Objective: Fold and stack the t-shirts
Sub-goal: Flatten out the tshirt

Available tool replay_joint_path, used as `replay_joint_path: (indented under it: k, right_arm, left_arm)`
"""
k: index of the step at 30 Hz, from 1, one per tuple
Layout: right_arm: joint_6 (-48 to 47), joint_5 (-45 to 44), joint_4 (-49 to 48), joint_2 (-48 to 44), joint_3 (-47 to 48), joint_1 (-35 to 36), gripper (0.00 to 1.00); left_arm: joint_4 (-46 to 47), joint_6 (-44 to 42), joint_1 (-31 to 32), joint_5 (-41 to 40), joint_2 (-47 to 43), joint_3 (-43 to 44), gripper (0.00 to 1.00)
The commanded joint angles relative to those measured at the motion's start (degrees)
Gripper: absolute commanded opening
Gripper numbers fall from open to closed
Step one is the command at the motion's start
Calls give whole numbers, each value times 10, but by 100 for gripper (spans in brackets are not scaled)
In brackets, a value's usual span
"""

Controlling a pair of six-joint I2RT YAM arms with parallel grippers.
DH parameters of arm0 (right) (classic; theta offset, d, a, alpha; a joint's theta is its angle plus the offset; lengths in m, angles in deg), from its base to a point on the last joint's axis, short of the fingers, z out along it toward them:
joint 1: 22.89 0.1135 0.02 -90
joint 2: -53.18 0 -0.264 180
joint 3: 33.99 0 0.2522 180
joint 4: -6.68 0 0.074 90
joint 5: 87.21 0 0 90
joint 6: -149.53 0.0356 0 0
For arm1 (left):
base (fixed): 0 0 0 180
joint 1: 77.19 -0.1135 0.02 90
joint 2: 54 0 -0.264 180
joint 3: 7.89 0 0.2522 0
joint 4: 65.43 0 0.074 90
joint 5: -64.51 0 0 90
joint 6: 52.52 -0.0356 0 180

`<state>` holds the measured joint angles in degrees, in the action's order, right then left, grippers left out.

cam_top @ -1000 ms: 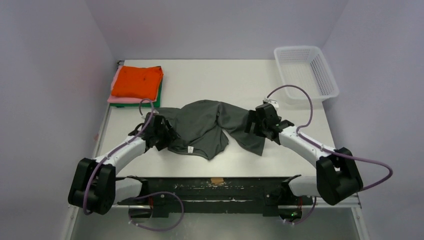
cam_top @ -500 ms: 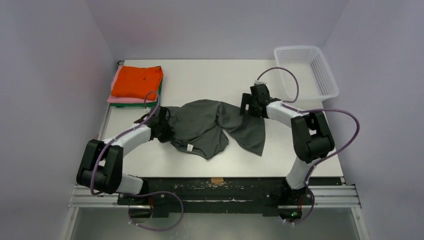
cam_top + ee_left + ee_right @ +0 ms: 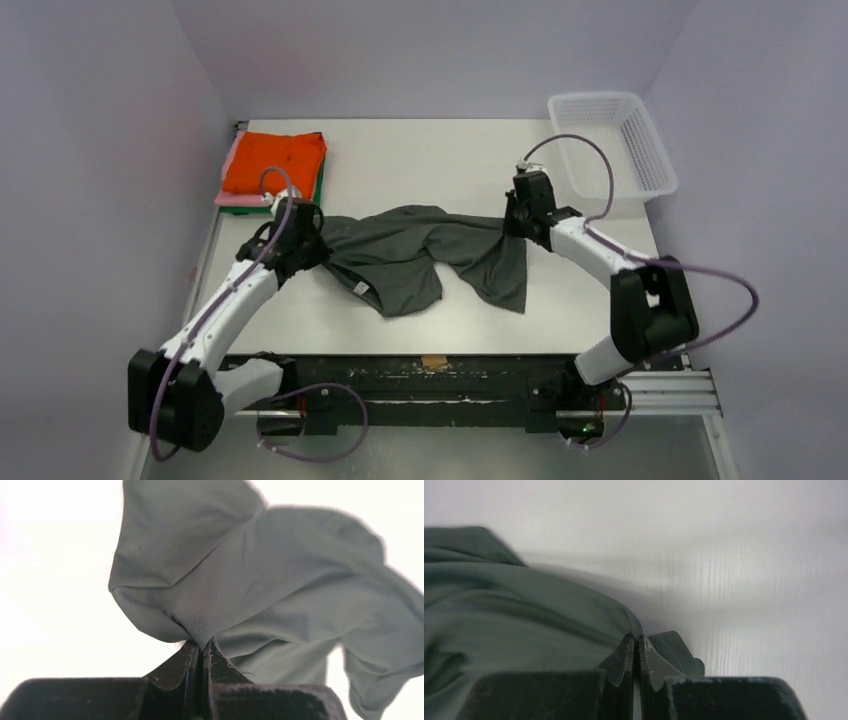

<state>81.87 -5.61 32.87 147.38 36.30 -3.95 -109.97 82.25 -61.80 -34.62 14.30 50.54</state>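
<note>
A dark grey t-shirt [image 3: 420, 255] stretches across the middle of the table, crumpled, with two flaps hanging toward the near edge. My left gripper [image 3: 312, 243] is shut on its left end; in the left wrist view the cloth [image 3: 240, 580] bunches into the closed tips of that gripper [image 3: 202, 642]. My right gripper [image 3: 512, 222] is shut on the shirt's right end, and the right wrist view shows a hem [image 3: 574, 615] pinched between the tips of the gripper [image 3: 639, 641]. Folded t-shirts [image 3: 275, 165], orange on top of pink and green, lie stacked at the far left.
A white mesh basket [image 3: 612, 140] stands at the far right corner of the table [image 3: 420, 155]. Purple cables loop above both arms. A black rail [image 3: 430, 375] runs along the near edge.
Both grippers have shut on the grey shirt's ends. The left arm lifted its end and the right arm rose a little, with the shirt still crumpled between them.
</note>
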Motion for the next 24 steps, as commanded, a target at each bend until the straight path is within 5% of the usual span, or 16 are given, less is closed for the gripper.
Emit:
replay_joint_path:
  k: [1, 6, 12, 18, 24]
  right_arm:
    - [5, -42, -12, -205, -15, 3, 0]
    - [3, -40, 15, -404, -12, 3, 0]
    - [-6, 4, 98, -540, 70, 3, 0]
    - [-15, 21, 132, -589, 123, 3, 0]
    - [-5, -39, 146, -559, 115, 3, 0]
  left_arm:
    - [-61, -37, -1, -53, -140, 58, 0]
    - [-104, -78, 0, -59, -303, 116, 0]
    - [-117, -126, 0, -1, -425, 226, 0]
    - [-131, -132, 0, 7, -455, 295, 0]
    - [-127, -131, 0, -12, -379, 283, 0]
